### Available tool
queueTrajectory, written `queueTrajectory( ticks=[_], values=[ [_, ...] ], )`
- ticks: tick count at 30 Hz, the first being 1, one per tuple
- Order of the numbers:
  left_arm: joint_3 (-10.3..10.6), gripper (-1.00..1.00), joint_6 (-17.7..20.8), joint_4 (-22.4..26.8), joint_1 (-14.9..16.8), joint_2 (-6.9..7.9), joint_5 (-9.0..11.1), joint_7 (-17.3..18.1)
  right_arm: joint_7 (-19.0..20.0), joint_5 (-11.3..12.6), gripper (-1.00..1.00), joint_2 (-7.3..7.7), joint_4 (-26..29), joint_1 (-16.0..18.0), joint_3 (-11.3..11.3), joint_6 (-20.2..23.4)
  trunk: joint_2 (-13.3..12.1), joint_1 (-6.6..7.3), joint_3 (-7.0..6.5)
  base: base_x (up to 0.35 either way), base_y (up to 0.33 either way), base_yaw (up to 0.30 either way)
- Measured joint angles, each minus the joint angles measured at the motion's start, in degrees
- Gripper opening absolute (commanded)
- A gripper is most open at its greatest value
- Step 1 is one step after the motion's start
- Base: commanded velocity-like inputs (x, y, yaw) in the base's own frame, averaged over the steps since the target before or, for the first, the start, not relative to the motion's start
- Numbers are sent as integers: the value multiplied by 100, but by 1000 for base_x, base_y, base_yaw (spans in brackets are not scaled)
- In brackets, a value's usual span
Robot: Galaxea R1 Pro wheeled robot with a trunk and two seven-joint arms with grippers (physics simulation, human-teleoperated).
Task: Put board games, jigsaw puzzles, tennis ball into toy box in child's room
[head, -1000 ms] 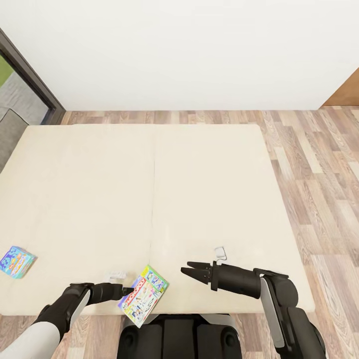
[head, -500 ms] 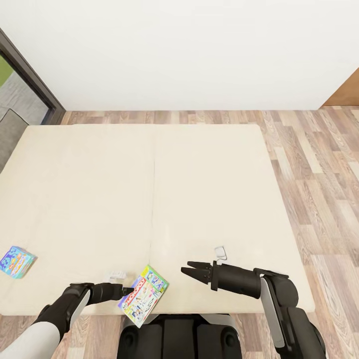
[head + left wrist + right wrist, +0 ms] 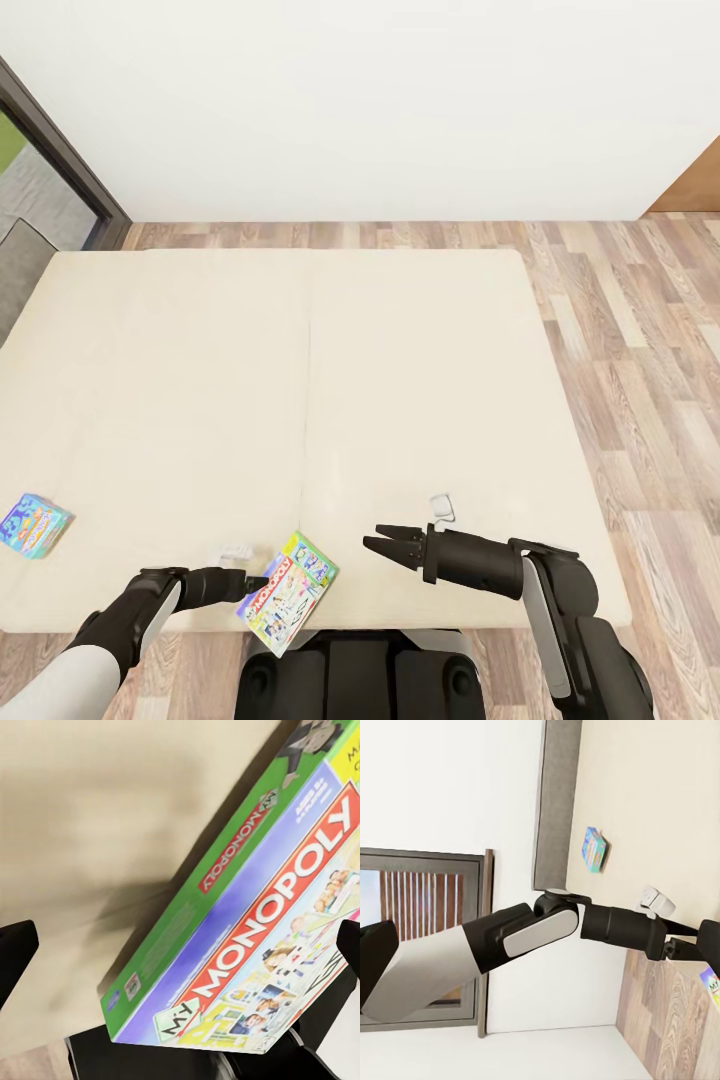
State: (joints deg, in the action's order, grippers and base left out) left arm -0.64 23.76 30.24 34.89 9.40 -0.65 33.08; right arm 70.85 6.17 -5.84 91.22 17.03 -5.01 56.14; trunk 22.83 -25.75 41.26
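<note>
Down at the lower edge of the head view, the left gripper sits against the near-left edge of a Monopoly board game, which lies tilted at the front edge of the bed and hangs partly past it over the robot's base. From the left wrist view the game box lies only partly between the two dark fingertips and runs on under the right-hand one, its green side and lettered lid facing the camera; the jaws stand wide apart, one over the bed and the other over the lid, and I cannot tell whether they press on it. A second, smaller blue game box lies flat on the bed at the lower left of the frame, well apart from the first. The right gripper hovers over the bed at lower centre, pointing left, its jaws wide open and holding nothing. Wooden floor runs along the right side, with a white wall above.
</note>
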Motion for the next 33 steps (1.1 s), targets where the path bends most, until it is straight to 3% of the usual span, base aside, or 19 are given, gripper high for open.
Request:
queueTrajectory(
  ticks=[18,33],
  values=[
    [-1,100,-7,0,0,0,0,0,1,-29,100,-9,0,0,8,-1,0,0,0,0,-2,0],
    [1,100,-14,0,0,0,2,0,1,-41,100,-9,0,0,9,-2,0,0,0,0,-114,0]
  ],
)
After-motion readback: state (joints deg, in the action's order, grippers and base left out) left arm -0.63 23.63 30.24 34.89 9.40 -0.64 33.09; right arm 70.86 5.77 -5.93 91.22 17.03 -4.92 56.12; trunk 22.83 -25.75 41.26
